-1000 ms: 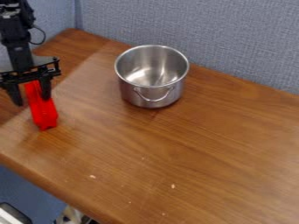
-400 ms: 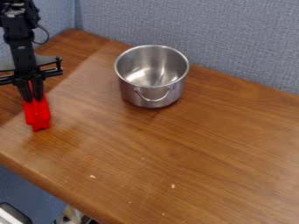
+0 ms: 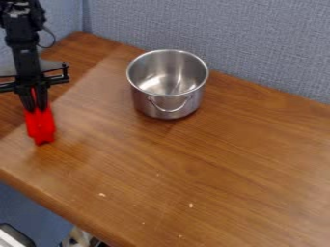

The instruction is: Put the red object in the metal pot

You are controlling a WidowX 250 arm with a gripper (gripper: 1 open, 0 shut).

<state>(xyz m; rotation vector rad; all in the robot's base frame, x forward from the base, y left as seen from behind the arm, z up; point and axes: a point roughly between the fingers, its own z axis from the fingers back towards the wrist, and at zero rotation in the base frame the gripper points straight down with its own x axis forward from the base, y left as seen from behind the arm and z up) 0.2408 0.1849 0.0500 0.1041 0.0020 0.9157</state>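
So the black gripper [image 3: 37, 102] is clenching the top of the red block [image 3: 41, 125] near the wooden table's [image 3: 206, 178] left edge. Bare wood is stretching right of it, and the shiny steel pot [image 3: 168, 84] is sitting by the back edge. Block's looking glossy, bar-shaped.

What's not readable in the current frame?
- Gripper fingertips: small and dark over the red block, contact unclear.
- Metal pot, underside: hidden by its own walls.
- Robot arm, upper part: cut off by the top edge.
- Dark object, bottom left: cut off by the frame.
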